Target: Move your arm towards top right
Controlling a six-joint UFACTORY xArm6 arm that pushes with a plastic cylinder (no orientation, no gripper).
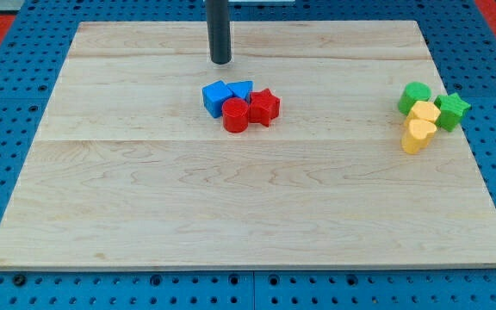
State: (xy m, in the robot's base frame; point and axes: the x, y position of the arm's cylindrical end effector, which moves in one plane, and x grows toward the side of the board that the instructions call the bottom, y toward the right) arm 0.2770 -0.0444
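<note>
My tip (220,62) rests on the wooden board (231,215) near the view's top, a little left of centre, with the dark rod rising straight up out of the frame. This rig carries no jaws at all, so there is nothing to call released or clenched; the rod simply ends in that blunt tip.

Just below my tip, apart from it, sits a tight cluster of four blocks. The blue cube (215,97) is on the cluster's left, the blue triangular block (241,89) sits at its upper right, the red cylinder (235,114) stands in front touching both, and the red star (264,106) is on the cluster's right.

Well apart, toward the view's right edge, I see a second group: the green cylinder (415,96) at its upper left, the green star (452,110) at its right, the yellow block (424,113) between them, and the yellow heart-like block (417,136) just below

The board's top right corner lies well to the right of my tip
</note>
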